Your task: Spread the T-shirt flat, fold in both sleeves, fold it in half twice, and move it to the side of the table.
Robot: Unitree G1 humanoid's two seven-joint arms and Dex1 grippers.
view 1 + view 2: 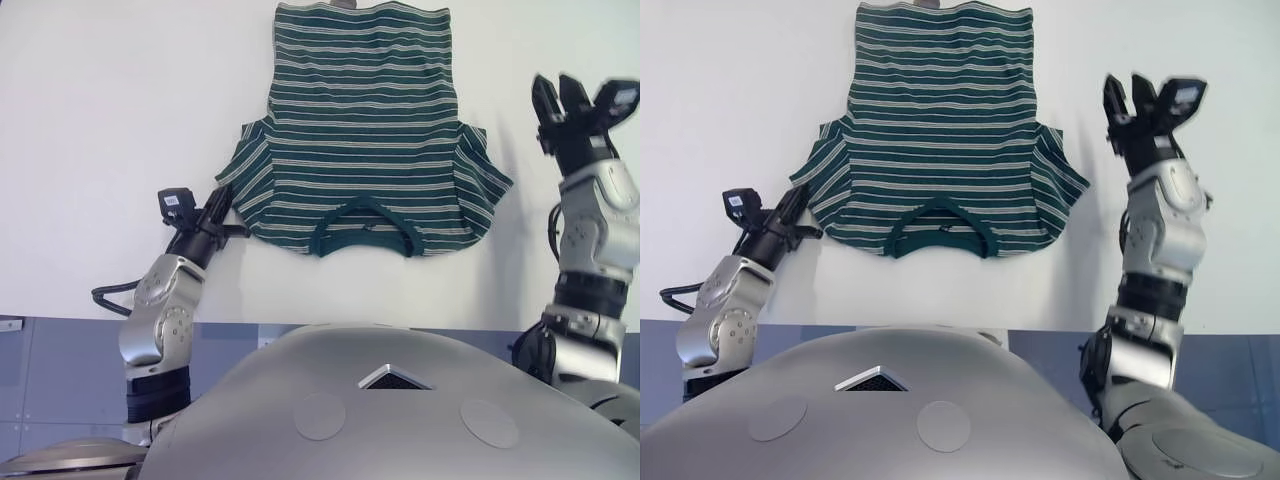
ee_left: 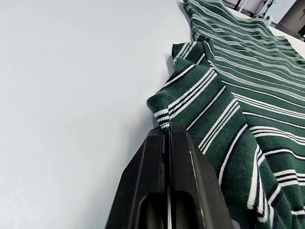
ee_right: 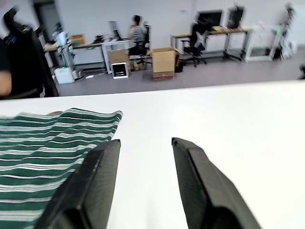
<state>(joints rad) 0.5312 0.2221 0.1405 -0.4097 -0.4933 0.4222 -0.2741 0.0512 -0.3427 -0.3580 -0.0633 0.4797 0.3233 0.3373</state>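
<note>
White tabletop (image 1: 100, 120): sleeve cuff at the left fingertips

By the near edge, the left gripper (image 2: 167, 130) has its fingers pressed together, tips touching the cuff of the green-and-white striped T-shirt (image 1: 360, 130); whether cloth is pinched is unclear. The shirt lies mid-tabletop, collar near, hem far. The right gripper (image 1: 575, 95) hovers raised beside the right sleeve, fingers apart. Office desks (image 3: 95, 45) stand beyond.

No readable text; wrist-camera sticker (image 1: 171, 201) illegible (print too small).
</note>
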